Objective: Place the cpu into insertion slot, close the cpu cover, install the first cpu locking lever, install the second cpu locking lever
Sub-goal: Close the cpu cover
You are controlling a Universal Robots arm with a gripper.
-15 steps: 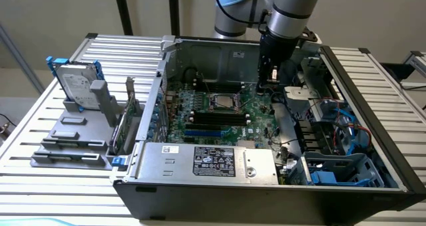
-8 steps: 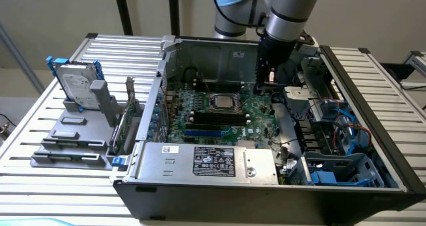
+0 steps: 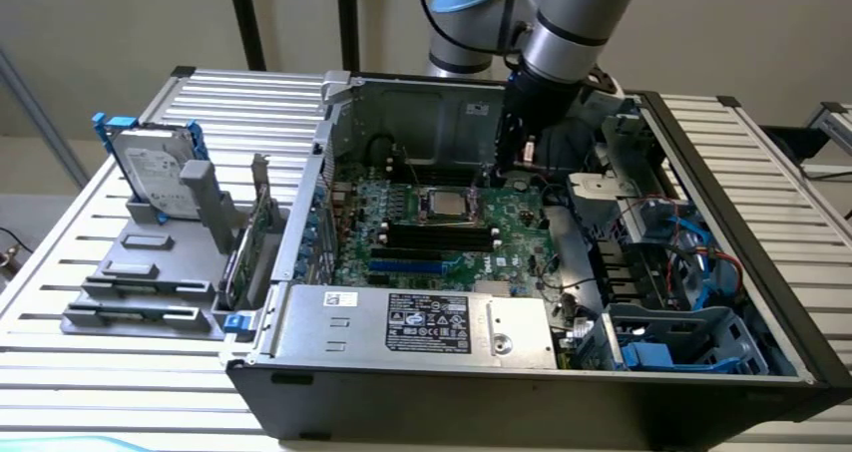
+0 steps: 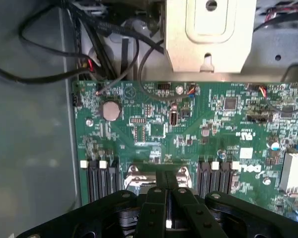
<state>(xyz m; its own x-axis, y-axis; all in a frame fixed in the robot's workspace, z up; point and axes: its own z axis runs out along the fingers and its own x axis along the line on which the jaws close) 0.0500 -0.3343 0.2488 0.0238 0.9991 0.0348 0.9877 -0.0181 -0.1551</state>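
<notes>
Slatted metal desk (image 3: 54,292): silver hard drive (image 3: 144,168) upright in its grey stand, 9 o'clock of the open black computer case (image 3: 533,402). Green motherboard (image 3: 513,218) inside. Small square silvery cpu cover (image 3: 444,205) lies mid-board. Black claw (image 4: 166,191) pinched shut, near the cover, at its 2 o'clock in the exterior view.

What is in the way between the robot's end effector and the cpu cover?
Nothing that I can see. In the wrist view the shut end effector is right at the silvery cpu cover. The black memory slots lie off to either side of it, not in between.
</notes>
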